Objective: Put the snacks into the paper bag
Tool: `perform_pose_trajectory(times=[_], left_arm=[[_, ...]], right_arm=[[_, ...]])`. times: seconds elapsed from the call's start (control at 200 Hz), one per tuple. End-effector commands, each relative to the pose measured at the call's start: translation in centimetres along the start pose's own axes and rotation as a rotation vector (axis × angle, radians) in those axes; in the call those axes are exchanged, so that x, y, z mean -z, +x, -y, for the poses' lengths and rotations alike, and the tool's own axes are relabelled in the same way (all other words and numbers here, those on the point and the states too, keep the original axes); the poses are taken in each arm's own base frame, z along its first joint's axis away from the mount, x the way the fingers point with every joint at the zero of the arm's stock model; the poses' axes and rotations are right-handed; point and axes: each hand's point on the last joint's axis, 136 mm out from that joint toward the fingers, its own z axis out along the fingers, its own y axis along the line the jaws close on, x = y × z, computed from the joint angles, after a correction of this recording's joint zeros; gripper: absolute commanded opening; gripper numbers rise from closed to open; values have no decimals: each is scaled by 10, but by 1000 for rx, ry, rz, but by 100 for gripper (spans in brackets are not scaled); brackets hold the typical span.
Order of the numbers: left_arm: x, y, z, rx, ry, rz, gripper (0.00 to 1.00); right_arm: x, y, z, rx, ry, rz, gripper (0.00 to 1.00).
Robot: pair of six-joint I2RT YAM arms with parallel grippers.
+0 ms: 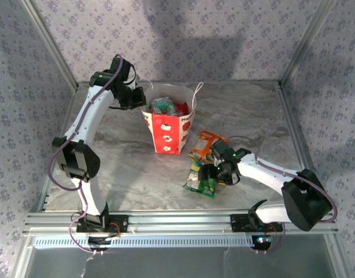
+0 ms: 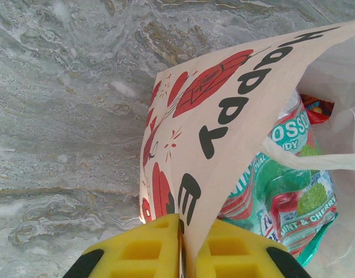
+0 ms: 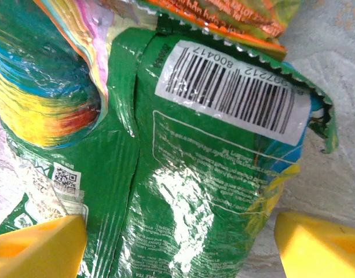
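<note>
Left fingers (image 2: 136,252) tight on paper bag (image 2: 223,116) — right fingers (image 3: 38,243) wide astride half-hidden green packet (image 3: 194,191)

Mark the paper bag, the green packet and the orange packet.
paper bag (image 1: 168,134): top view, on its front wall.
green packet (image 3: 189,197): right wrist view, on the middle of its back.
orange packet (image 1: 207,143): top view, on its middle.

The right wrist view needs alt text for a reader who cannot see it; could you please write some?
A glossy green packet, barcode label facing up, lies on the marbled table between the wide-open yellow fingers of the right gripper. An orange packet shows along the top edge.
</note>
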Motion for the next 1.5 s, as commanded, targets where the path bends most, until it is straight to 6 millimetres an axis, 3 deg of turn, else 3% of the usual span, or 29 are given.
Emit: perform_pose_trajectory(times=[0.0, 0.135, 0.345, 0.425, 0.525, 0.655, 0.765, 0.905, 1.005, 1.099, 1.159, 1.409, 1.494], left_arm=[[9, 2, -2, -10, -5, 2, 12], [9, 3, -4, -12, -15, 0, 12], [11, 3, -3, -11, -17, 0, 12], [12, 3, -4, -13, -19, 1, 12], [11, 4, -5, -12, -24, -2, 12], [11, 4, -4, -10, -23, -3, 12], [11, 3, -4, -10, -21, -1, 12], [11, 3, -4, -9, -22, -2, 12], [11, 4, -5, -9, -24, -5, 12], [11, 4, -5, -10, -24, -4, 12], [11, 4, -5, -8, -24, -5, 12], [12, 4, -4, -7, -23, -1, 12], [12, 3, -4, -8, -22, 0, 12]], right_arm=[[-6, 6, -3, -30, -19, -34, 86], [-18, 13, -7, -47, -39, -71, 86], [-24, 1, -10, -41, -18, -45, 84], [-23, -3, -3, -51, 31, -24, 78], [-18, -6, 9, -57, 106, 4, 62], [-14, -9, 8, -44, 112, 21, 57], [-10, -12, 2, -17, 95, 37, 59], [-6, -15, 2, 9, 115, 51, 55], [-5, -17, 2, 13, 127, 59, 64], [-5, -17, 3, 15, 138, 63, 46], [-5, -17, 3, 16, 138, 61, 41], [-2, -16, -2, 46, 142, 41, 42], [3, -18, -3, 53, 155, 46, 37]])
